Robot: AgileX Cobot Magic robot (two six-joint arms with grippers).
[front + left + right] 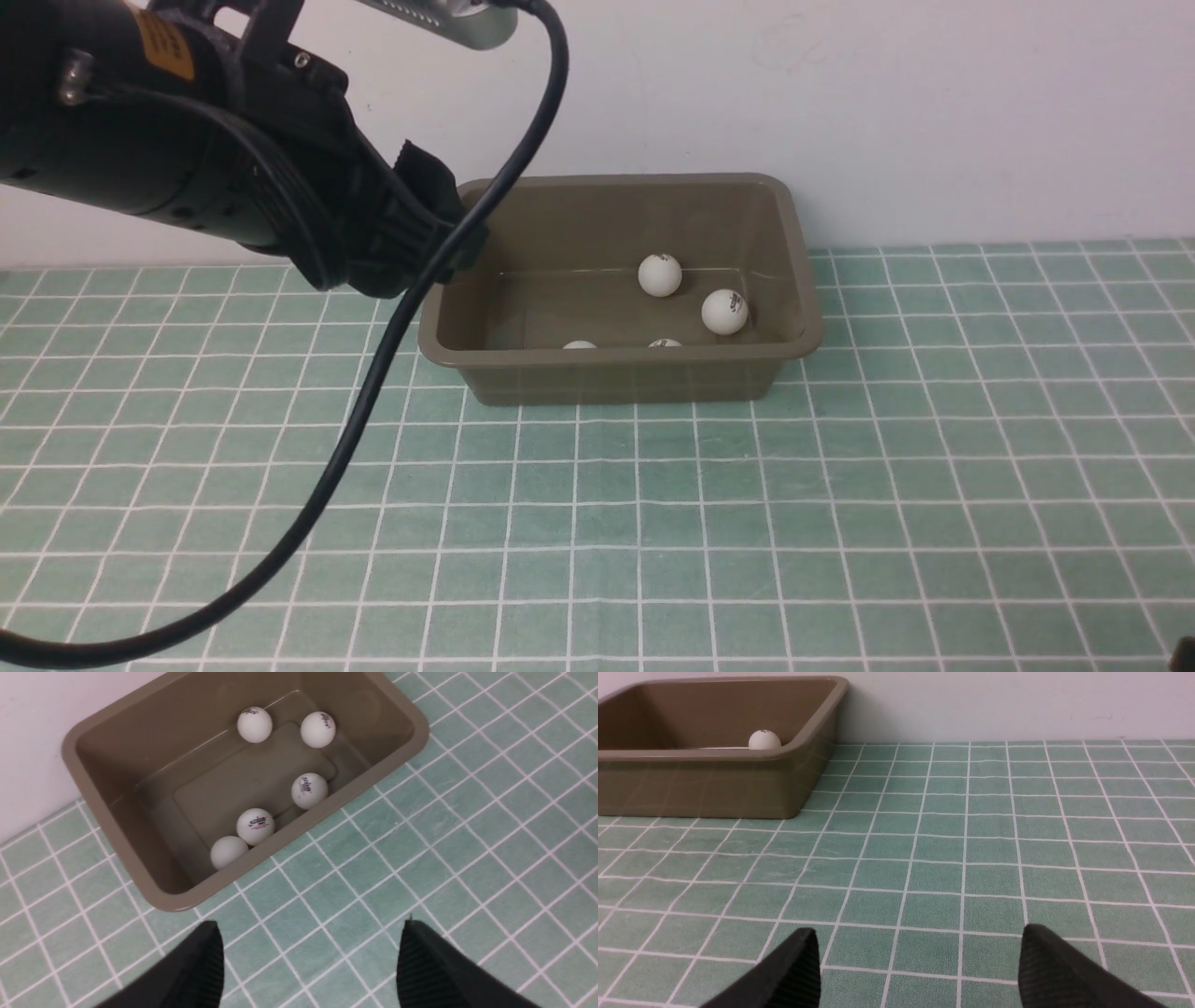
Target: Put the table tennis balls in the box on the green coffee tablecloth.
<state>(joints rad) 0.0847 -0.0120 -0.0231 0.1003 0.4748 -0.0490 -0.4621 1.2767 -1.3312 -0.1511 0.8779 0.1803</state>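
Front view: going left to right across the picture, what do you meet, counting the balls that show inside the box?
Left arm → black cable → box's left rim → ball peeking over the near rim → ball near the back → another ball peeking over the near rim → ball by the right wall → box's right rim → bare green tablecloth.

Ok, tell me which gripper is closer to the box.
Left. The left gripper hangs open above the cloth right beside the box; the right gripper, also open, sits low and well away from it.
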